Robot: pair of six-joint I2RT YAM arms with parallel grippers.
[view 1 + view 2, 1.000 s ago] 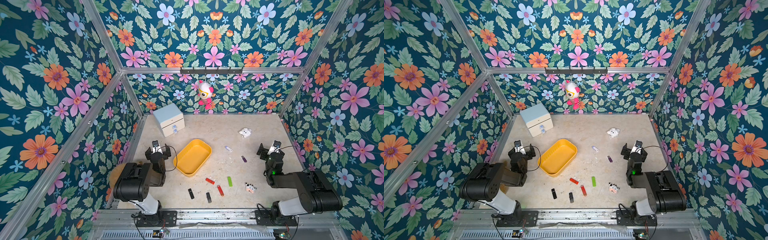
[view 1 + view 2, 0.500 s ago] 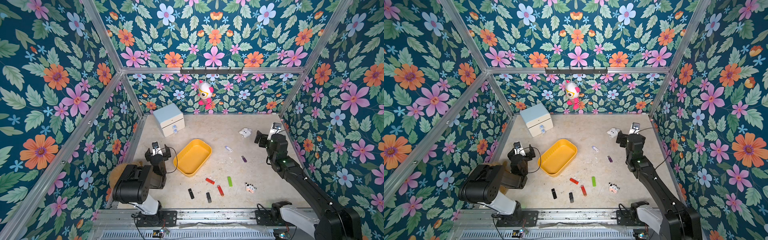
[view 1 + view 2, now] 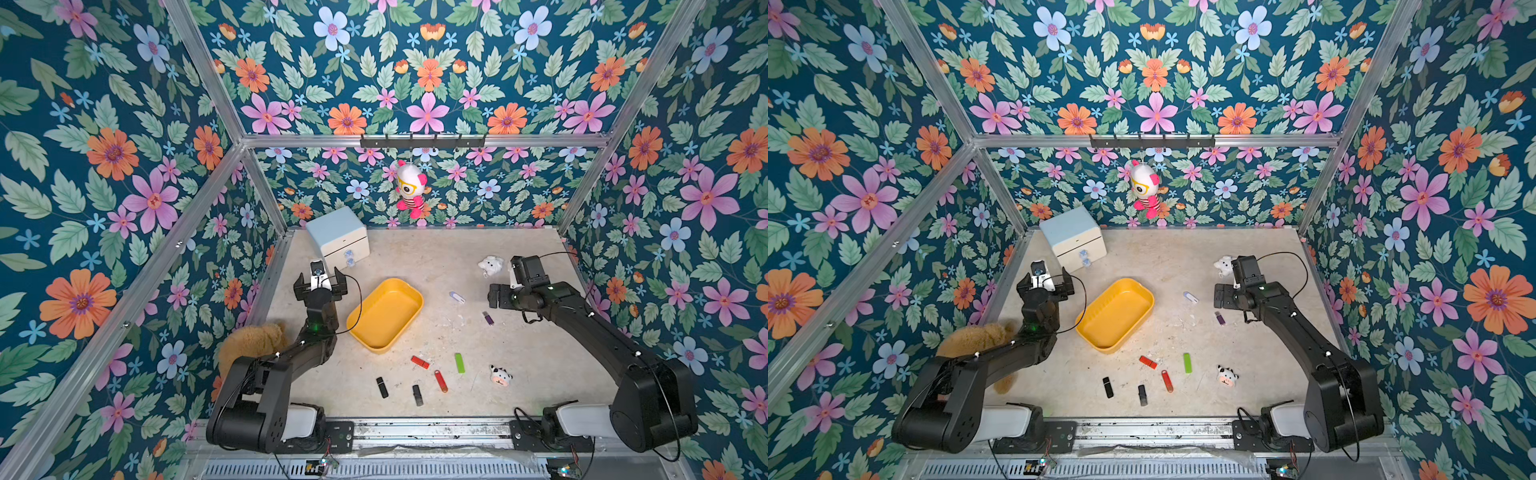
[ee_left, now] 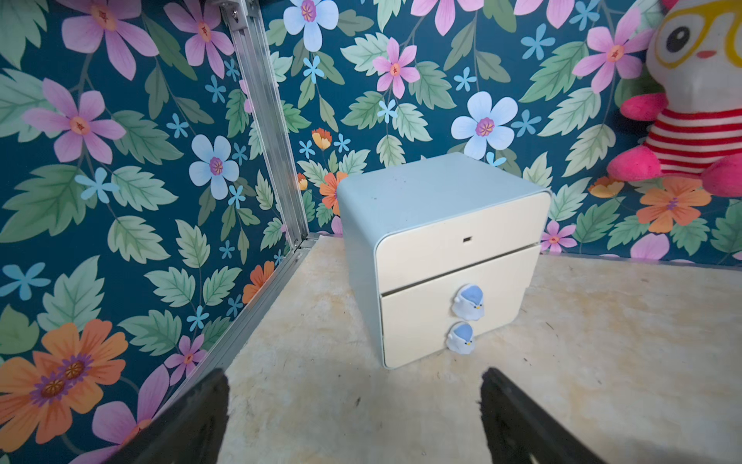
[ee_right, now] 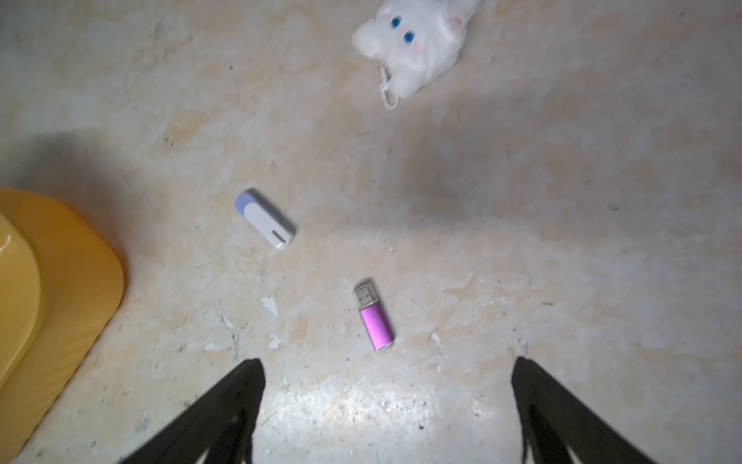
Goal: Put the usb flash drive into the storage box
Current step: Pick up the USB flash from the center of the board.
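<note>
The yellow storage box (image 3: 386, 316) (image 3: 1115, 313) lies empty mid-table; its rim (image 5: 60, 281) shows in the right wrist view. Several usb flash drives lie loose. A purple one (image 3: 488, 318) (image 5: 375, 321) and a white-and-blue one (image 3: 457, 297) (image 5: 265, 220) are right of the box. Red (image 3: 419, 362), orange-red (image 3: 441, 381), green (image 3: 459, 363) and black (image 3: 382, 387) ones lie in front. My right gripper (image 3: 505, 282) (image 5: 387, 367) hangs open above the floor just short of the purple drive. My left gripper (image 3: 320, 280) (image 4: 353, 377) is open and empty, left of the box.
A blue-topped drawer cabinet (image 3: 338, 239) (image 4: 441, 257) stands at the back left. A white plush (image 3: 490, 265) lies beside the right wrist, and a cow toy (image 3: 500, 376) sits front right. A brown plush (image 3: 251, 343) lies by the left arm. A doll (image 3: 410, 189) hangs on the back wall.
The right arm has unfolded, reached toward the back and swung left over the purple and white drives. The left gripper has edged forward toward the cabinet. Both stay open.
</note>
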